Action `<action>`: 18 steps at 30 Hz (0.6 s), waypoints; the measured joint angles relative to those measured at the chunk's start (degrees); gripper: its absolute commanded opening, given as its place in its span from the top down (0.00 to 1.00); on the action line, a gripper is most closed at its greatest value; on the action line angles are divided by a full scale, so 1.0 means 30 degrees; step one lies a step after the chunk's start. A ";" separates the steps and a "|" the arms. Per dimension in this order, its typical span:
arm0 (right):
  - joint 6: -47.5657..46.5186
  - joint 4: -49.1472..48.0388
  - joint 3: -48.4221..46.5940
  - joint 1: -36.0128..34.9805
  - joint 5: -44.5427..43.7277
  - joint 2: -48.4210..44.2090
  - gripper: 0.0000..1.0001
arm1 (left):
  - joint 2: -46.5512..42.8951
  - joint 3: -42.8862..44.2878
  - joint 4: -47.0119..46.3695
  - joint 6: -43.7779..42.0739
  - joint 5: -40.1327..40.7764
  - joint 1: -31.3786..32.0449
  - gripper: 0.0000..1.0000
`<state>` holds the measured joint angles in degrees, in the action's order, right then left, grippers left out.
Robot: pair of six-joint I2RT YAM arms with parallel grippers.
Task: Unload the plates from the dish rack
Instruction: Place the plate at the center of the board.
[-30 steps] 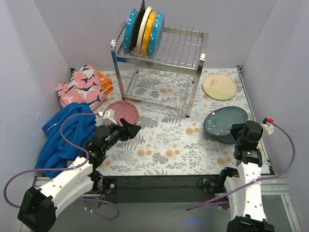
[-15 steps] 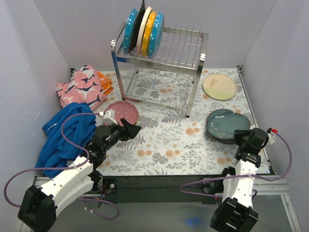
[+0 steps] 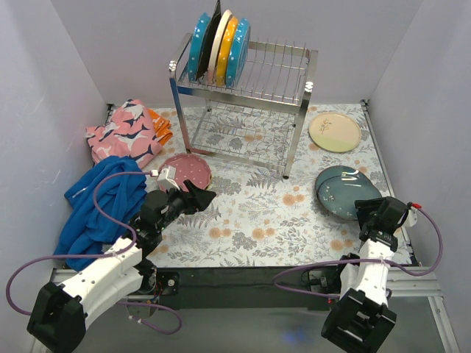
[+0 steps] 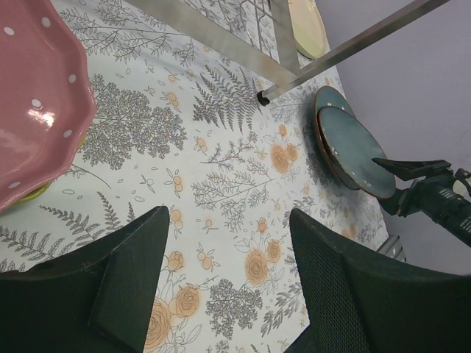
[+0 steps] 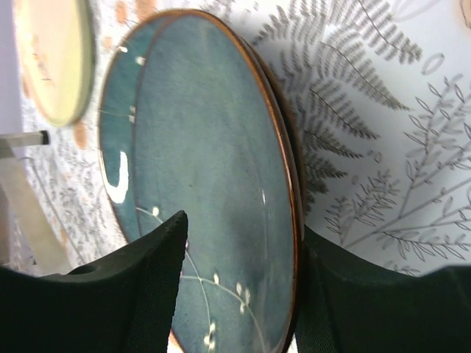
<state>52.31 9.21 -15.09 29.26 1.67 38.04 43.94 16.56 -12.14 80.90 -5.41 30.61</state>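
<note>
The chrome dish rack (image 3: 254, 92) stands at the back with several plates (image 3: 218, 45) upright in its top left slots: teal, dark, cream and orange. A dark blue-grey plate (image 3: 342, 190) (image 5: 199, 169) lies on another plate at the right. My right gripper (image 3: 374, 213) (image 5: 243, 228) is open, and its jaws straddle this plate's near rim. A cream plate (image 3: 335, 132) lies behind it. A pink dotted plate (image 3: 188, 170) (image 4: 29, 110) lies left of centre. My left gripper (image 3: 199, 197) (image 4: 228, 217) is open and empty over the floral mat.
A blue cloth (image 3: 99, 206) and a pink patterned cloth (image 3: 125, 132) lie at the left, with an orange cloth (image 3: 160, 125) beside the pink one. A rack leg (image 4: 346, 40) stands near the middle of the mat. Walls close in on three sides.
My right gripper has moved down. The dark blue-grey plate now lies flatter on the plate beneath. The left arm has not moved.
</note>
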 measured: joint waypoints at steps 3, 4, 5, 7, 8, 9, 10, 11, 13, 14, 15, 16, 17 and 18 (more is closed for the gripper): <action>-0.0051 0.0641 0.0000 0.0007 -0.0058 0.0459 0.37 | 0.0073 0.0000 -0.0036 0.0036 -0.0124 0.0000 0.35; -0.0051 0.0583 -0.0007 0.0007 -0.0058 0.0539 0.36 | 0.0080 0.0000 -0.0036 0.0044 -0.0168 0.0000 0.35; -0.0051 0.0525 -0.0015 0.0007 -0.0058 0.0576 0.34 | 0.0080 0.0000 -0.0058 0.0044 -0.0219 0.0000 0.35; -0.0036 0.0444 -0.0036 0.0000 -0.0007 0.0685 0.34 | 0.0080 0.0000 -0.0117 0.0058 -0.0277 0.0000 0.35; -0.0036 0.0379 -0.0051 0.0000 0.0000 0.0772 0.34 | 0.0080 0.0000 -0.0117 0.0066 -0.0313 0.0000 0.35; -0.0036 0.0335 -0.0073 0.0000 0.0000 0.0882 0.34 | 0.0080 0.0000 -0.0124 0.0087 -0.0350 0.0000 0.35; -0.0044 0.0313 -0.0124 0.0000 0.0000 0.1027 0.34 | 0.0080 0.0000 -0.0117 0.0102 -0.0364 0.0000 0.35; -0.0058 0.0328 -0.0233 0.0000 0.0000 0.1224 0.33 | 0.0080 0.0000 -0.0117 0.0102 -0.0393 0.0000 0.35; -0.0204 0.0372 -0.0546 0.0000 -0.0007 0.1690 0.32 | 0.0066 0.0000 -0.0124 0.0102 -0.0401 0.0000 0.35; -0.0379 0.0452 -0.0809 0.0000 -0.0051 0.2040 0.29 | 0.0058 0.0000 -0.0124 0.0102 -0.0401 0.0000 0.35; -0.0539 0.0576 -0.1078 0.0000 -0.0124 0.2382 0.18 | 0.0036 0.0000 -0.0117 0.0102 -0.0401 0.0000 0.35; -0.0692 0.0707 -0.1319 0.0000 -0.0160 0.2674 0.10 | 0.0007 0.0000 -0.0117 0.0102 -0.0393 0.0000 0.35; -0.0816 0.0845 -0.1654 0.0000 -0.0138 0.2994 0.07 | -0.0036 0.0000 -0.0117 0.0102 -0.0401 0.0000 0.35; -0.1129 0.0984 -0.2127 -0.0022 -0.0182 0.3300 0.07 | -0.0073 0.0000 -0.0124 0.0102 -0.0401 0.0000 0.35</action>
<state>48.93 12.16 -21.47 29.19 1.13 47.94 43.72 16.56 -12.51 81.21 -6.61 30.61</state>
